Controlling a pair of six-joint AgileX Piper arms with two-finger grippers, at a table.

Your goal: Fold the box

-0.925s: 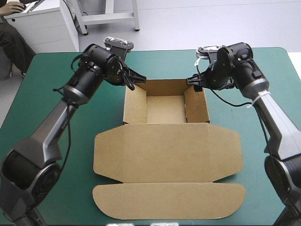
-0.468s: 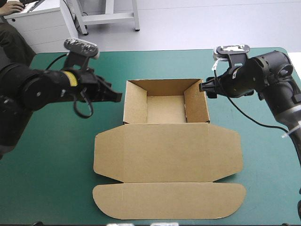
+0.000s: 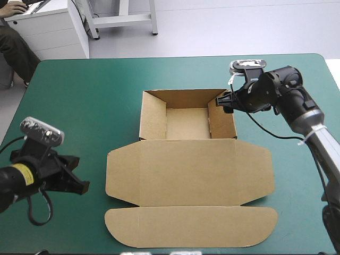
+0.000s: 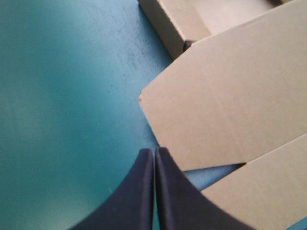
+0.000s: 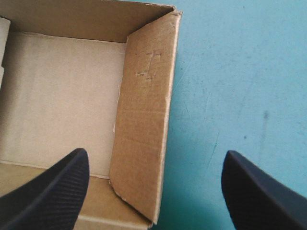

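The brown box (image 3: 187, 123) lies mid-table as an open tray with four raised walls. Its lid (image 3: 188, 172) lies flat toward the near edge, ending in a rounded flap (image 3: 191, 227). My right gripper (image 3: 223, 100) is open at the tray's far right corner. In the right wrist view the right gripper (image 5: 156, 154) straddles the tray's right wall (image 5: 144, 120), one finger inside and one outside. My left gripper (image 3: 83, 187) is shut and holds nothing, high over the cover left of the lid. In the left wrist view the left gripper (image 4: 154, 153) points past the lid's left corner (image 4: 143, 99).
The teal-green cover (image 3: 85, 111) runs wide on the box's left. A narrower strip lies between the tray and the table's right edge (image 3: 333, 79). The table's near left corner is just behind my left arm.
My left arm has swung from the tray's far left corner back to the table's near left, off the box. My right gripper drew out a little, then came back to the right wall.
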